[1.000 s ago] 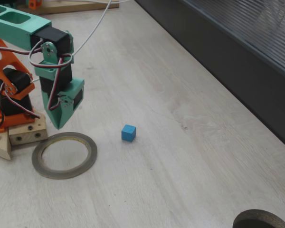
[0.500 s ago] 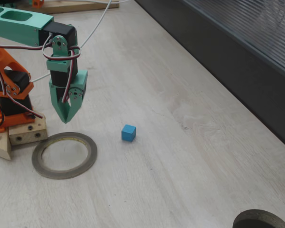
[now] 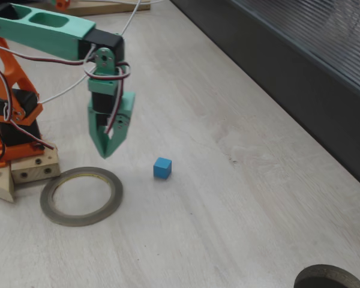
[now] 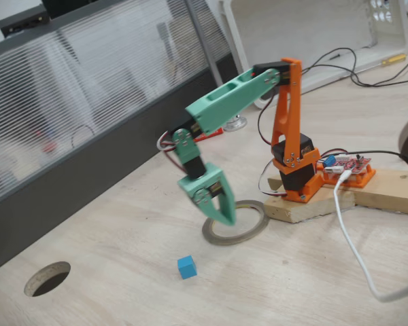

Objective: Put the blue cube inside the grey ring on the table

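— Cube (image 3: 162, 168) (image 4: 186, 267)? Sitting loose on the table (image 3: 240, 198) (image 4: 109, 285), right of the ring (image 3: 81, 195) (image 4: 235, 223), clear of its rim, open wood all round.

— Gripper (image 3: 107, 153) (image 4: 227, 219)? Hanging tip-down above the ring's edge on the cube's side, fingers pinched together, nothing held, touching neither.

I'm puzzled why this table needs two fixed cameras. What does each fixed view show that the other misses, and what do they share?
Alone in a fixed view: the grey ring shows whole, with bare table inside it and the gripper not overlapping it. Alone in a fixed view: a red circuit board beside the arm's base, and there the gripper hides part of the ring. Both fixed views show the blue cube lying on the table outside the ring, with the gripper above the table and apart from the cube.
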